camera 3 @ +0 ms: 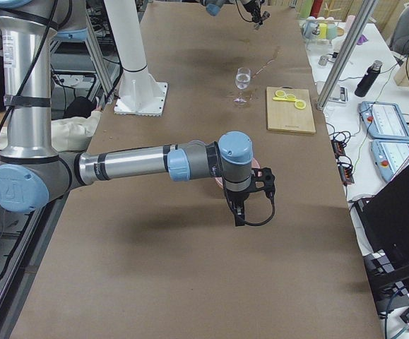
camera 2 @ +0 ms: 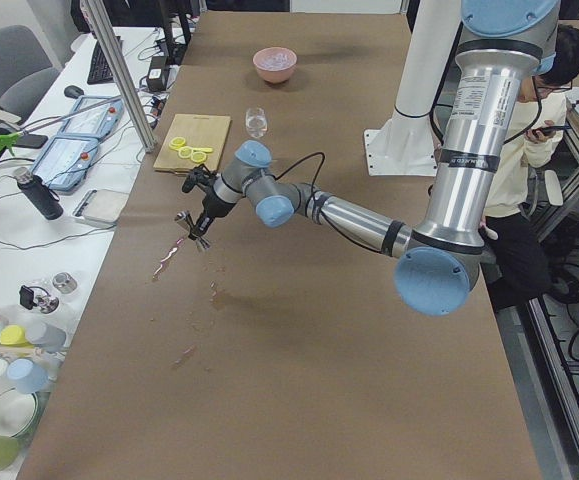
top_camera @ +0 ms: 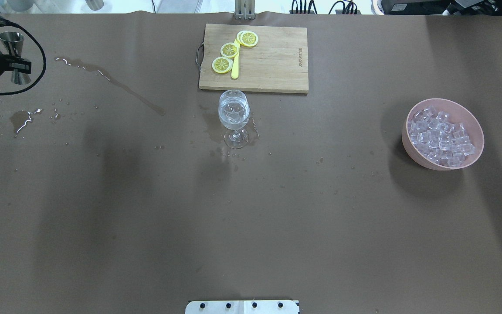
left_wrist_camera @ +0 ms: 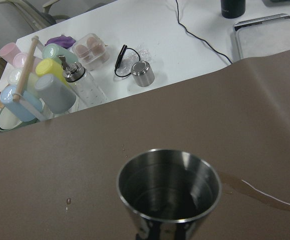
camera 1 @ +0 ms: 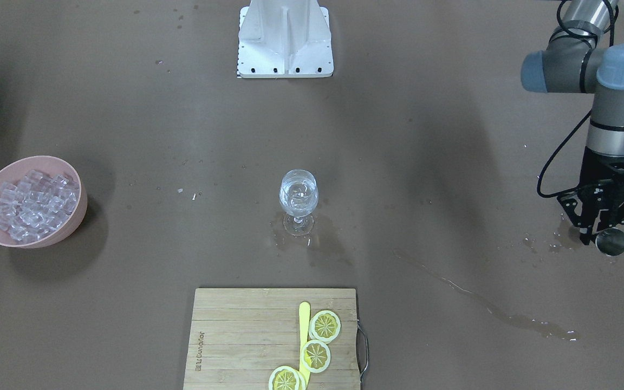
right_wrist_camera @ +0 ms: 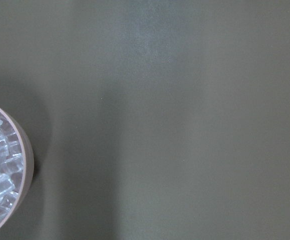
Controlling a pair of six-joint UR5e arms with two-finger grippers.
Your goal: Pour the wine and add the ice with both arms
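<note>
Wine [camera 1: 298, 196] in stemmed glass [camera 1: 298, 223], spills [camera 1: 485, 304] on brown table [camera 1: 128, 108], left gripper [camera 1: 602, 233] clamping steel jigger [camera 1: 612, 242], right gripper [camera 3: 239, 214] opening unclear

You have a broad run of bare brown table [top_camera: 251, 226] between the white bracket base [top_camera: 242, 306] and the clear stemmed wine glass [top_camera: 234, 117], which stands alone at the middle. Just beyond the glass lies the bamboo cutting board [top_camera: 277, 65] carrying yellow lemon slices [top_camera: 229, 50], close but apart, so that gap is narrow. Toward the robot's right, the pink bowl [top_camera: 445, 101] heaped with clear ice cubes [top_camera: 440, 137] sits well apart from the glass; the black right gripper [camera 3: 241, 212] hangs near it. At the left end, the black left gripper [top_camera: 15, 65] clamps a steel jigger [top_camera: 12, 43]. Only water streaks [top_camera: 111, 83] lie between there and the glass.
</note>
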